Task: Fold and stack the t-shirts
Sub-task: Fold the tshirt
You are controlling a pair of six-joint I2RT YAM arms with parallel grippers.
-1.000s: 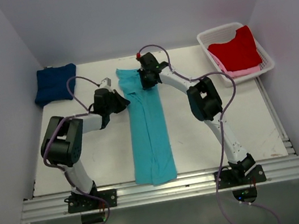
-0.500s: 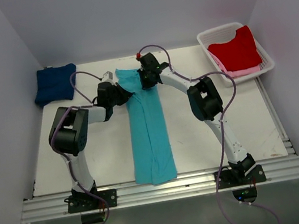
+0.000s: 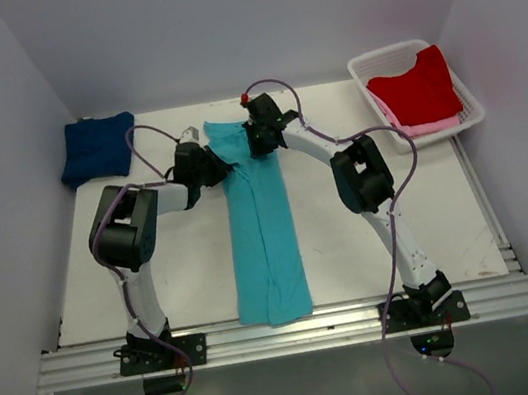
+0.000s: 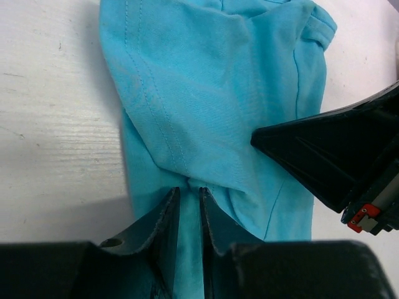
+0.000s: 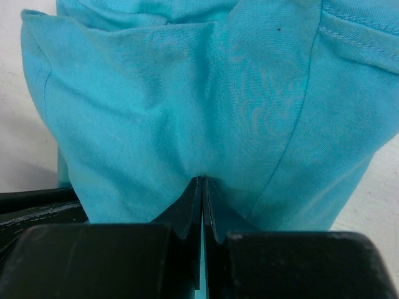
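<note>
The turquoise t-shirt [image 3: 262,228] lies on the white table [image 3: 373,240], folded into a long narrow strip that runs from the far side down to the near edge between the two arms. Both arms are at its far end. The left gripper [image 4: 189,193] sits at the shirt's far left corner, its fingers drawn nearly together with a fold of turquoise cloth just beyond the slim gap between them. The right gripper [image 5: 202,182] is near the middle of the shirt's far end, its two black fingers pressed tight together on the fabric, which bunches up into creases just above the tips. From the left wrist view, the right gripper's dark finger shows just across the cloth, close by.

Off to the left of the turquoise shirt, well apart from it, a navy t-shirt [image 3: 97,148] rests folded into a square. Off to its right stands a white basket [image 3: 371,66] with a red t-shirt [image 3: 415,86] on top and a pink t-shirt [image 3: 405,129] peeking out beneath.
</note>
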